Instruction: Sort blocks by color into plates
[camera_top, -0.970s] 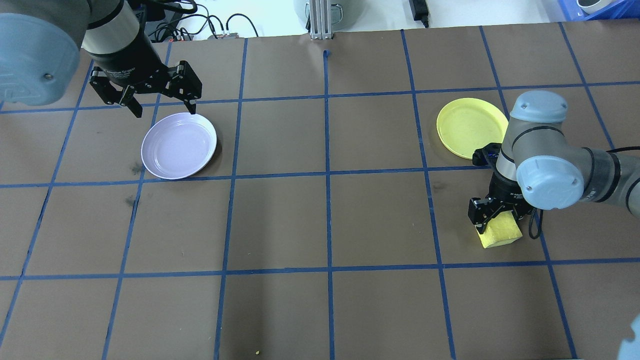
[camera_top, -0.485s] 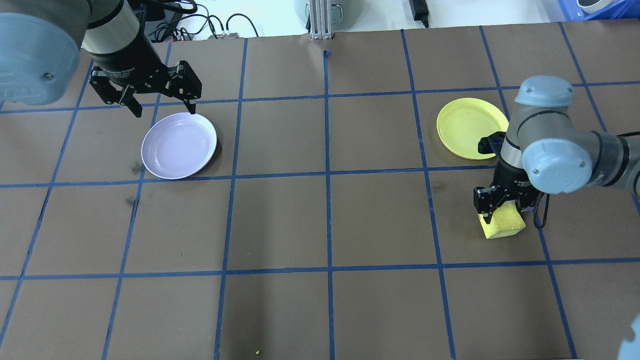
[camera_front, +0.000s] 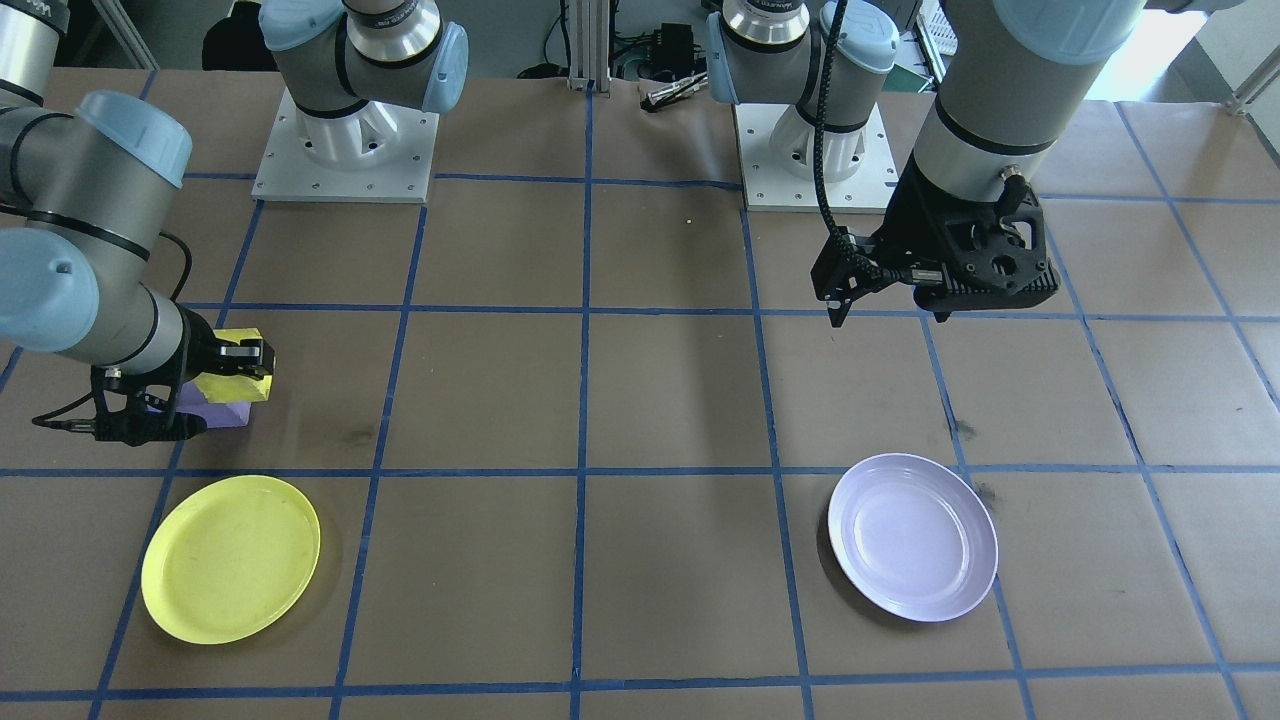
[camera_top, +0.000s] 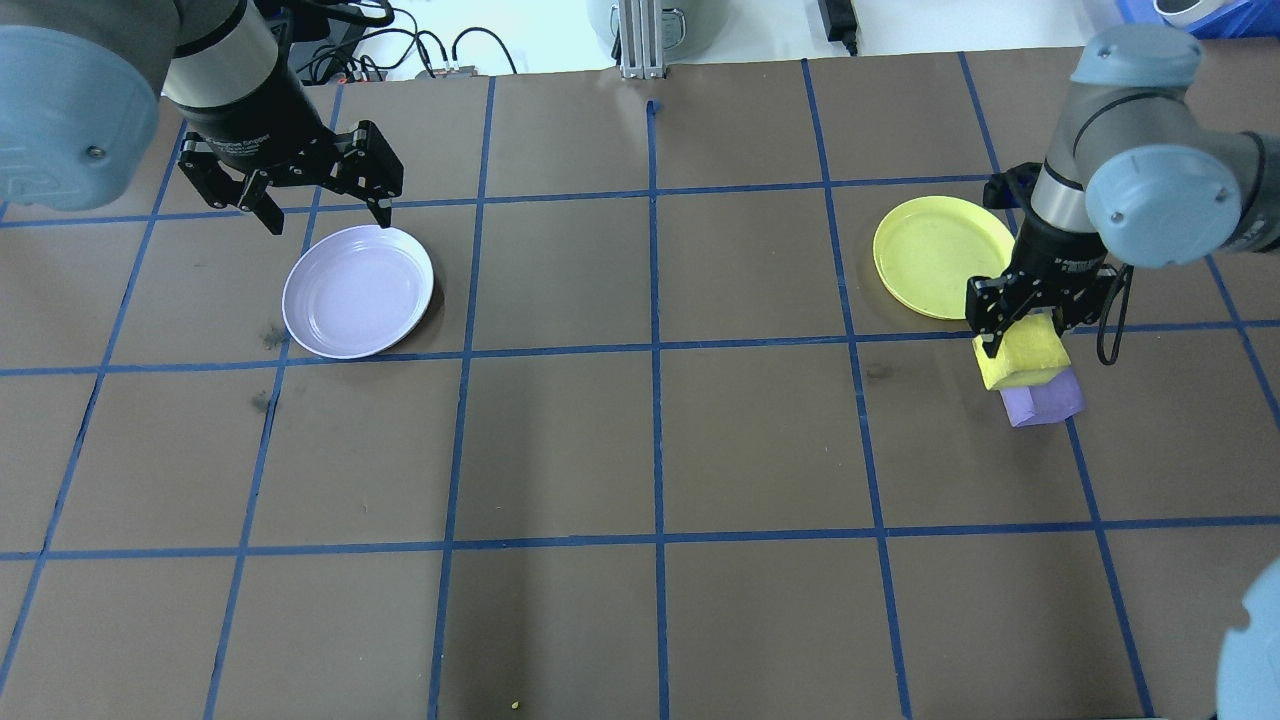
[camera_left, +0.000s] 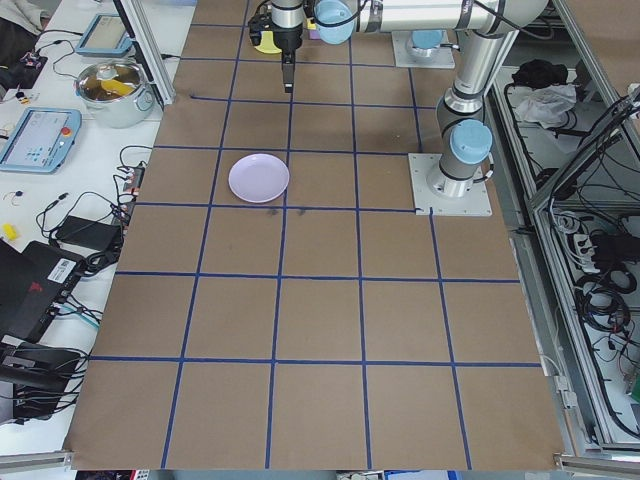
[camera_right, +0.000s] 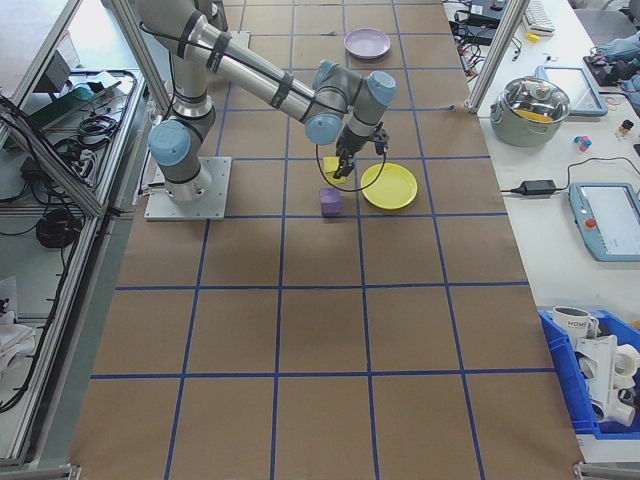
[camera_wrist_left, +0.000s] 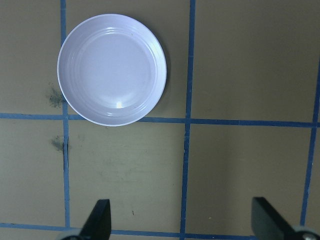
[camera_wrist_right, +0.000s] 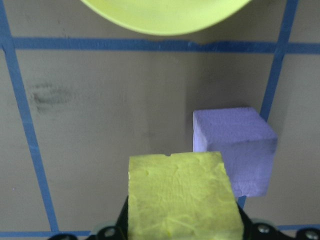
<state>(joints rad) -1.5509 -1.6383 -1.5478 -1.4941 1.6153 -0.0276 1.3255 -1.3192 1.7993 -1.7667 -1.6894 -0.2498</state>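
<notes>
Right gripper (camera_top: 1030, 318) clamps yellow block (camera_top: 1022, 358) lifted above purple block (camera_top: 1043, 402) on table; carry level over yellow plate (camera_top: 944, 256) centre, release low; left gripper (camera_top: 325, 205) spread wide, idle.

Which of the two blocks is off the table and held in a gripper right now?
The yellow block, clamped in the right gripper and lifted near the yellow plate. The purple block sits free on the table beneath it.

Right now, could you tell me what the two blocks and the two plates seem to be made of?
Yellow block and purple block: likely foam, matte, with rough pitted faces. Yellow plate and lavender plate: probably plastic, smooth and glossy, with a light glint.
</notes>
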